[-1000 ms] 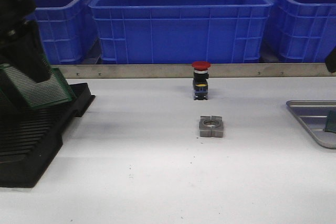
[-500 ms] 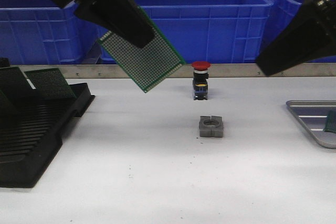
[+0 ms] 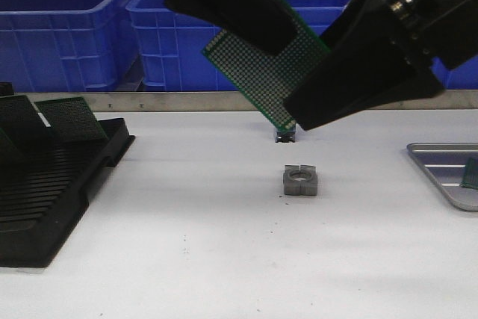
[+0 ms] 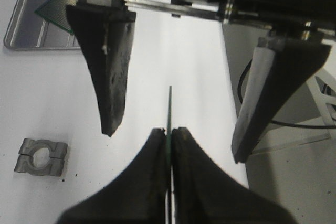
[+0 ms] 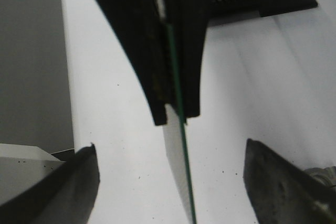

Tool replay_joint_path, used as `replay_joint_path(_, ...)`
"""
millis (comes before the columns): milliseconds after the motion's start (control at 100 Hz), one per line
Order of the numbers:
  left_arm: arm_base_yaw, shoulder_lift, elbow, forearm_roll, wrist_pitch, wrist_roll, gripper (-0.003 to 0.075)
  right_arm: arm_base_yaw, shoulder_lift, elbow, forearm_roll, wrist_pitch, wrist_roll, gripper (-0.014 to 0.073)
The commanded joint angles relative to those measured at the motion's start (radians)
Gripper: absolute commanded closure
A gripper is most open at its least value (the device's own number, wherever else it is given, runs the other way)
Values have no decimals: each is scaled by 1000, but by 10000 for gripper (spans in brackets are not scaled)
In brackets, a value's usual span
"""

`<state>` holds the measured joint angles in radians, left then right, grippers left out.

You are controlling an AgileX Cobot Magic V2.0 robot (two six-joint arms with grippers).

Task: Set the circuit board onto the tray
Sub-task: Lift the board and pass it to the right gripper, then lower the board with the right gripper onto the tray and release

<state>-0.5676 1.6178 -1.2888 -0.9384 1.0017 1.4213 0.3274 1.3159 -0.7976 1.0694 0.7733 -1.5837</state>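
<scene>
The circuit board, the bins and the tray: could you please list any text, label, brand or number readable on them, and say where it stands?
None can be read in any view.
Circuit board, held by the left gripper: only a grid of holes, no print visible.
Blue bins: plain walls, no label.
Tray: bare metal.
Black rack: no markings.
Metal clamp block: no stamp that can be made out.

no readable text, no labels, no brands, no numbers or signs on anything in view
</scene>
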Motion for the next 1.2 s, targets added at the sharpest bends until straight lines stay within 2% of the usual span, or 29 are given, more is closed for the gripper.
replay_joint_path(0, -7, -44, -31, -104, -2, -9, 737, 1, -30, -32, 60, 1, -11, 143)
replay_joint_path(170, -7, -44, -31, -128, -6, -9, 737, 1, -30, -32, 60, 1, -10, 506)
replay_joint_path(290, -7, -44, -31, -128, -10, -9, 737, 1, -30, -32, 60, 1, -10, 668)
replay_joint_path(450, -7, -44, -31, -128, -14, -9, 733, 1, -30, -32, 60, 1, -10, 662)
replay_joint_path(520, -7, -44, -31, -125, -14, -9, 691, 1, -30, -32, 60, 6, -9, 662)
replay_joint_path(620, -7, -44, -31, -116, -28, -9, 547, 1, -30, -30, 57, 32, 8, 662)
replay_joint_path(740, -7, -44, -31, -114, -65, -9, 307, 1, -30, -30, 26, 82, 28, 662)
replay_joint_path(840, -7, -44, -31, -114, -93, -9, 207, 1, -30, -30, -49, 86, 99, 662)
replay_joint_path(1010, -7, -44, -31, -114, -102, -9, 202, -23, -30, -19, -210, 39, 308, 662)
replay_joint_path(1190, -7, -44, -31, -114, -108, -9, 202, -119, -12, 25, -225, -76, 453, 662)
